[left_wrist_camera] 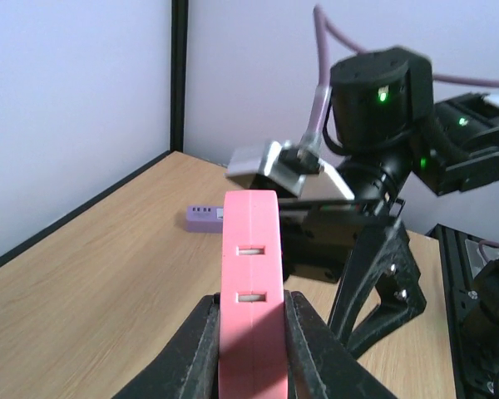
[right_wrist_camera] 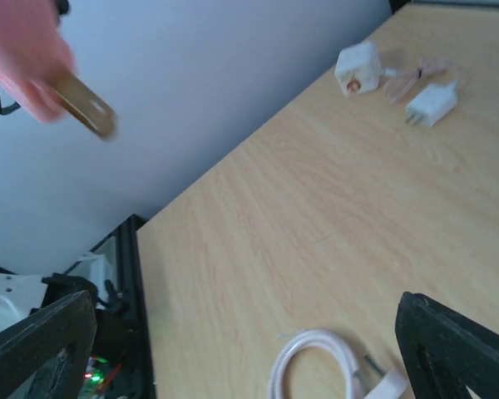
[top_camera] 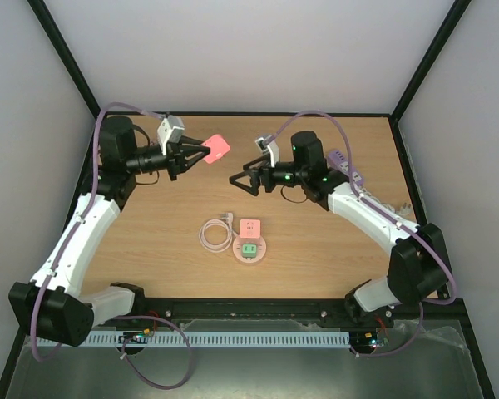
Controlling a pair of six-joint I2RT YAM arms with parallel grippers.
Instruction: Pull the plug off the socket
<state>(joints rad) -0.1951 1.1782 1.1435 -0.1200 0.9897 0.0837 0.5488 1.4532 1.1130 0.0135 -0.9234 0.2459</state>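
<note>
Surface: a wood-grain table [top_camera: 316, 258], bounded by black frame posts and plain pale walls, with a black rail along the bottom of the overhead view.

Task item: the socket [top_camera: 249, 248] lies flat at the centre of the overhead view. Its thin coiled cable [top_camera: 214, 233] is just to its left.

Left gripper [top_camera: 206, 152]: I find it in the upper left of centre, clear above the table, clenched on the pink plug [top_camera: 218, 149]. The left wrist view shows both fingers [left_wrist_camera: 204, 349] pressed on the plug's sides, with two slots facing the camera.

Right gripper [top_camera: 239, 183]: released, jaws wide with nothing between them, just right of the plug. One brass prong [right_wrist_camera: 87, 112] appears, blurred, in the upper left of its wrist view.

Other items: a lilac power strip [top_camera: 348, 166] at the table's right edge, and two small white adapters [right_wrist_camera: 358, 68] in the upper right of the right wrist view.
</note>
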